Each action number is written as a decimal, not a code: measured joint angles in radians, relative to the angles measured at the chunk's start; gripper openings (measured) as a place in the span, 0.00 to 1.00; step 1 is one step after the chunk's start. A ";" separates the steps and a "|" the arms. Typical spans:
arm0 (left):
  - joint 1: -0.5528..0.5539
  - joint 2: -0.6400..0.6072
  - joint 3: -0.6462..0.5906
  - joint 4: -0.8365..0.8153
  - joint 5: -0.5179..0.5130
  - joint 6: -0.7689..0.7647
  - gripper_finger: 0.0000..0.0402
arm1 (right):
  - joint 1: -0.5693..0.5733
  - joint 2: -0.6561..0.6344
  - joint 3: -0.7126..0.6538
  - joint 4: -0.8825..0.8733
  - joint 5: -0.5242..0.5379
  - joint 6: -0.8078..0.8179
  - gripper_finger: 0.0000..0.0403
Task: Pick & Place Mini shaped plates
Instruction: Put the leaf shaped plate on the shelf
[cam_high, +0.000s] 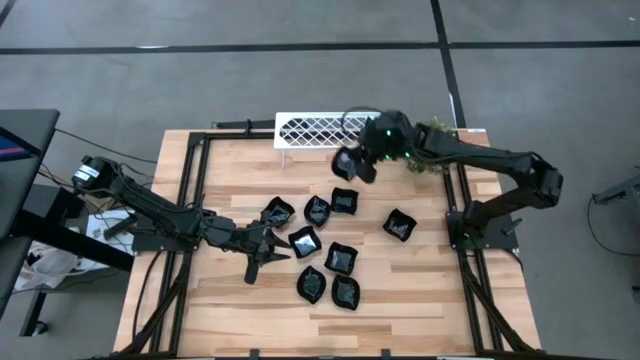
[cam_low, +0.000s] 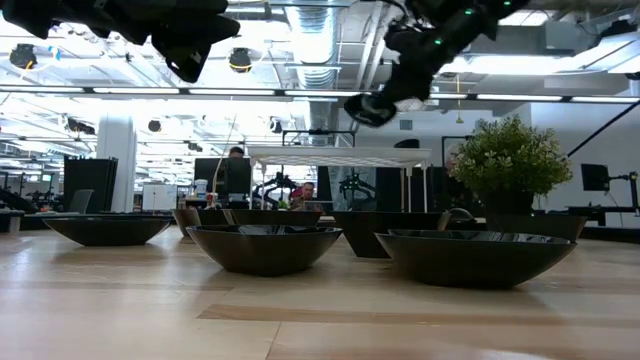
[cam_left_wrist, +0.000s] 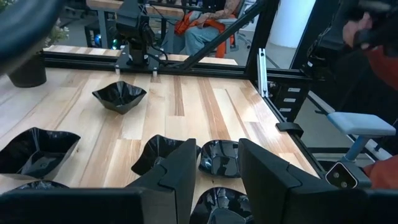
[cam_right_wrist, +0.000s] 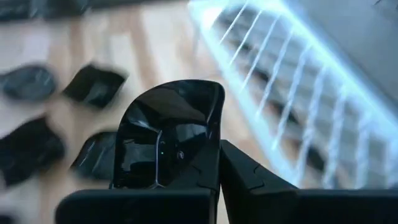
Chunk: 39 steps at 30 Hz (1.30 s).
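At table's left: left gripper (cam_high: 262, 262) well above the wood just beside the dish cluster, fingers apart, nothing between them; waiting, by the look of it. Left wrist view confirms: fingers (cam_left_wrist: 179, 171) spread, empty, pointing at plates on the boards. Mid-table: loose group of mini shaped plates (cam_high: 322, 250), glossy black, abt nine lying flat on the wood, some touching, one (cam_high: 399, 224) set apart toward the right side. Low view shows them as shallow bowls (cam_low: 264, 246) in a row, upright. Further back, centre: white lattice rack (cam_high: 318, 130) at the table's far edge, no dish visibly on it from above. Just right of rack's near corner: right gripper (cam_high: 368, 160) up in the air, fingers clamped on one black plate (cam_right_wrist: 169, 134), held by its rim & tilted; seen hanging above table level in low view too (cam_low: 372, 107). Far right, behind that gripper: green potted plant (cam_low: 509, 160), near the arm but apart from the dish. Step in hand, prob.: carrying a picked plate toward the rack, i.e. transport phase, place not yet done. Next move calls for: shifting over the lattice, levelling the dish, lowering till it rests, then spreading fingers; keeping clear of plant & rack edge.
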 joint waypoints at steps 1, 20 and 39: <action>0.000 0.000 0.000 0.001 0.000 0.000 0.30 | -0.012 0.020 0.026 0.012 0.002 -0.006 0.00; 0.000 0.000 0.000 0.008 0.000 0.000 0.30 | -0.345 0.463 0.579 -0.321 -0.221 -0.073 0.00; 0.034 0.000 0.000 0.019 -0.001 0.026 0.30 | -0.363 0.527 0.600 -0.411 -0.221 -0.137 0.20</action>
